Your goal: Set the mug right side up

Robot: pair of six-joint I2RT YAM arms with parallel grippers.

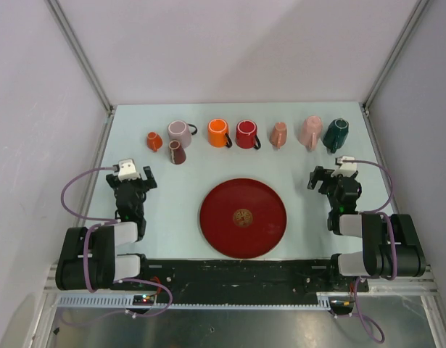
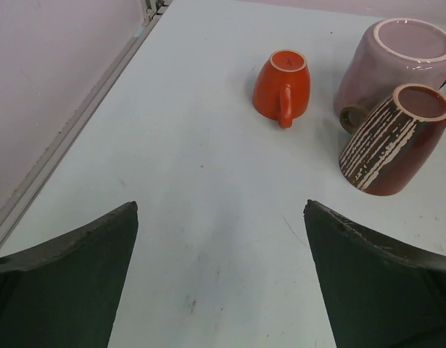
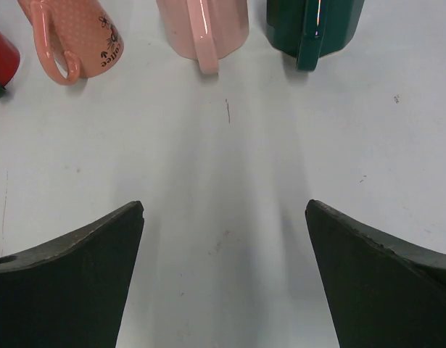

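One orange mug (image 2: 281, 85) (base up), ahead of left end effector (image 2: 221, 208), jaws spread

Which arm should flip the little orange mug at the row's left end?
Left. The small orange mug, seemingly base up, sits just ahead of the open left gripper. The right gripper faces the pink mug and green mug at the other end.
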